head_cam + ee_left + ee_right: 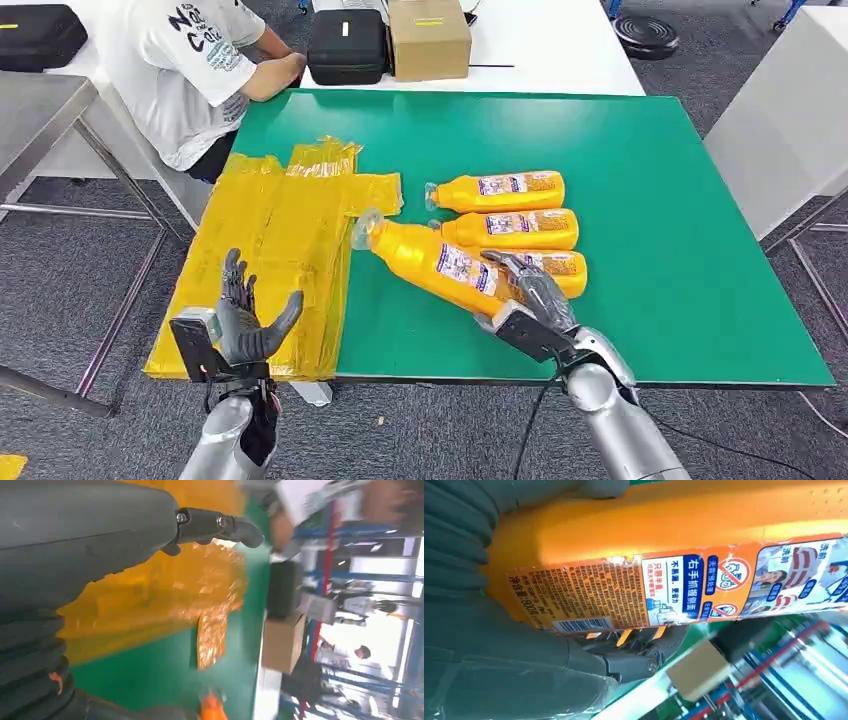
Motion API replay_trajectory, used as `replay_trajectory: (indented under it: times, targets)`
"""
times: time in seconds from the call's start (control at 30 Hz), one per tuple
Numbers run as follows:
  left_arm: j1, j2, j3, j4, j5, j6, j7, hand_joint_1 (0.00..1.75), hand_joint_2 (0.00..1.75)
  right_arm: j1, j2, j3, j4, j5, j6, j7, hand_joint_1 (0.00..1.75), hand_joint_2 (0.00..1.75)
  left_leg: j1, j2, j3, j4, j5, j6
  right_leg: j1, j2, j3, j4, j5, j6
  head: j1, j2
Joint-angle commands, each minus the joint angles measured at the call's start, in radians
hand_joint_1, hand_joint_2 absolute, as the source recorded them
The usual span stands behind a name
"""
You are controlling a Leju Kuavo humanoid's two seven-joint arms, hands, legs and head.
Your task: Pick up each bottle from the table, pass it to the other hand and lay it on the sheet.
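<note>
An orange plastic bottle (432, 262) is gripped near its base by the right hand (530, 290), dark fingers wrapped over the printed label, and it is held tilted, its clear cap aimed toward the sheet (265, 270). In the right wrist view the bottle (684, 545) is seen close up: smooth glossy plastic, a paper label with a barcode and blue and red printing, the label's edge torn in places. The right hand (524, 645) is seen clamped around it, grey ribbed cover against the base.

The left hand (248, 318) is held open and empty over the near part of the sheet, fingers spread. In the left wrist view the jointed grey finger (220, 526) is seen above the crinkled yellow film (165, 595).

The sheet is a shiny, wrinkled yellow plastic layer spread over the left end of the green worktop (650, 200), its near edge reaching the worktop's front edge. Three more bottles (510, 228) are laid side by side, flat, caps toward the sheet; the nearest is partly hidden behind the right hand. A wide bare stretch of matte green is left to the right and behind them.

At the far left corner a person (200, 70) in a white shirt is seated. A black case (347, 45) and a cardboard box (428, 38) are set on the white table beyond.
</note>
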Motion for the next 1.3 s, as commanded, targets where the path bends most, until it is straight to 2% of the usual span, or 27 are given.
replay_trajectory:
  times: [0.03, 0.13, 0.2, 0.23, 0.33, 0.4, 0.8, 1.3]
  targets:
    - [-0.019, 0.086, -0.014, -0.048, 0.128, -0.252, 0.124, 0.0, 1.75, -0.022, 0.15, -0.024, 0.13, -0.058, -0.043, -0.082, 1.75, 1.75, 0.002, 0.003, 0.006, -0.001, -0.003, -0.002, 0.002, 0.002, 0.005, -0.001, -0.002, -0.002, 0.0, 0.0]
    - [-0.023, 0.082, -0.015, -0.054, 0.128, -0.253, 0.127, 0.0, 1.75, -0.022, 0.164, -0.02, 0.137, -0.052, -0.05, -0.085, 1.75, 1.75, 0.001, 0.003, 0.004, -0.001, -0.002, -0.002, 0.001, 0.003, 0.004, -0.001, -0.001, -0.002, 0.0, 0.0]
    - [-0.027, 0.104, -0.055, -0.053, 0.154, -0.343, 0.169, 0.0, 1.75, -0.011, 0.177, -0.022, 0.142, -0.05, -0.052, -0.087, 1.75, 1.75, 0.002, 0.004, 0.007, 0.0, -0.005, -0.003, 0.002, 0.003, 0.007, 0.0, -0.003, -0.003, 0.0, 0.0]
    - [-0.024, 0.113, -0.067, -0.054, 0.178, -0.387, 0.188, 0.0, 1.75, 0.0, 0.184, -0.023, 0.143, -0.042, -0.054, -0.081, 1.75, 1.75, 0.001, 0.001, 0.002, -0.001, -0.001, -0.002, 0.001, 0.001, 0.002, -0.001, -0.001, -0.001, 0.0, 0.0]
    - [-0.011, 0.123, -0.101, -0.073, 0.201, -0.449, 0.213, 0.0, 1.75, 0.007, 0.199, -0.014, 0.171, -0.021, -0.05, -0.087, 1.75, 1.75, 0.002, 0.002, 0.007, -0.001, -0.003, -0.003, 0.002, 0.001, 0.006, -0.001, -0.003, -0.003, 0.0, 0.0]
    - [-0.021, 0.13, -0.143, -0.086, 0.214, -0.505, 0.237, 0.0, 1.75, 0.004, 0.209, -0.008, 0.207, -0.021, -0.036, -0.115, 1.75, 1.75, 0.001, 0.001, 0.004, -0.001, -0.002, -0.002, 0.001, 0.001, 0.003, -0.001, -0.002, -0.002, 0.0, 0.0]
    - [-0.073, 0.128, -0.224, -0.059, 0.178, -0.522, 0.212, 0.0, 1.75, -0.028, 0.26, 0.042, 0.363, -0.035, 0.008, -0.166, 1.75, 1.75, 0.001, 0.002, 0.004, -0.001, -0.002, -0.002, 0.001, 0.001, 0.004, -0.001, -0.001, -0.002, 0.0, 0.0]
    - [-0.091, 0.124, -0.261, -0.049, 0.178, -0.521, 0.208, 0.0, 1.75, -0.035, 0.263, 0.051, 0.379, -0.054, 0.009, -0.179, 1.75, 1.75, 0.001, 0.0, 0.003, 0.0, -0.002, -0.002, 0.001, 0.0, 0.003, 0.0, -0.002, -0.002, 0.0, 0.0]
